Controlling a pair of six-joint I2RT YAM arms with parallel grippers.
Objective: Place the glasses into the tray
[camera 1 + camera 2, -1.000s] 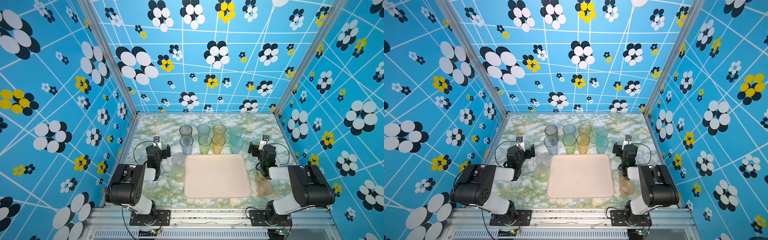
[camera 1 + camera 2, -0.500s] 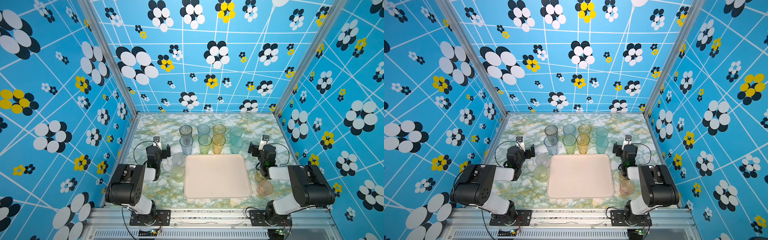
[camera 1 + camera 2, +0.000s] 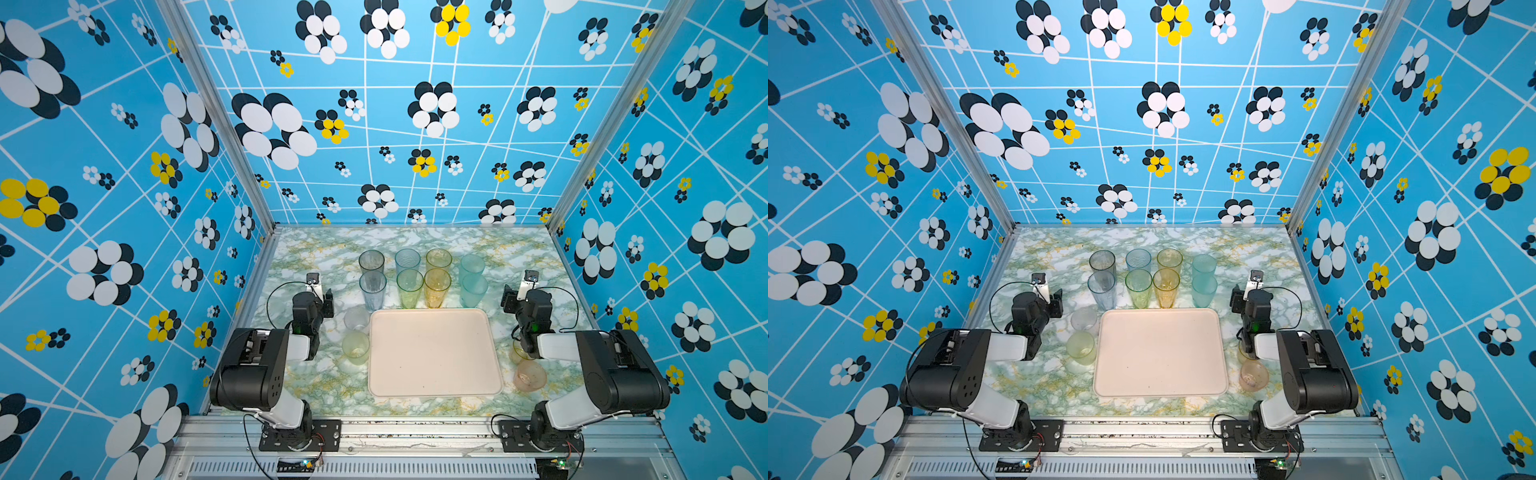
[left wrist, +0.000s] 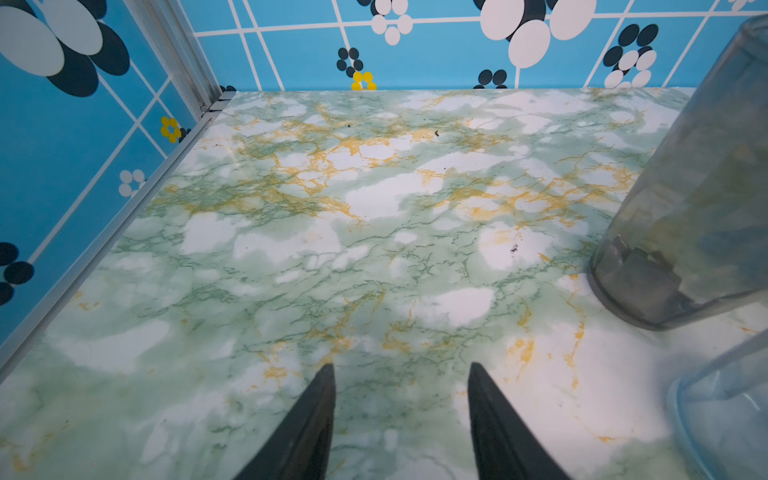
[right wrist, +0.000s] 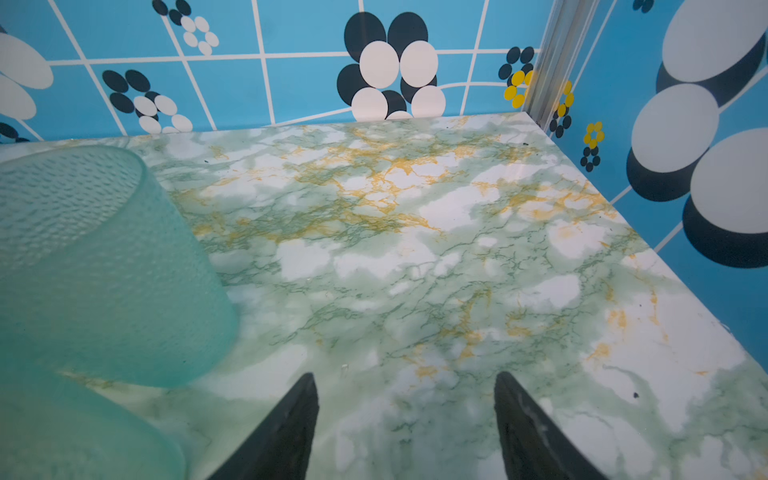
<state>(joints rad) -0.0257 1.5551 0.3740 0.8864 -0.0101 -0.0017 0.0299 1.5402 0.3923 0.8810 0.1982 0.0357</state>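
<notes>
Standing upright behind the tray [image 3: 434, 353], tall glasses [image 3: 409, 286], short glasses [image 3: 355, 347] beside it

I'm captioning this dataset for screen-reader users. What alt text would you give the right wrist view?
The right gripper hangs open and empty over a green-and-gold marbled tabletop, its two dark fingers apart. A textured teal tumbler and a second teal tumbler stand beside it, with blue flowered walls behind.

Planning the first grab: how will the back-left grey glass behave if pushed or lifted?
The grey glass is tall with a narrower base, so a high push would probably tip it. It looks thin-walled, likely light. Its smooth wall may slip.
</notes>
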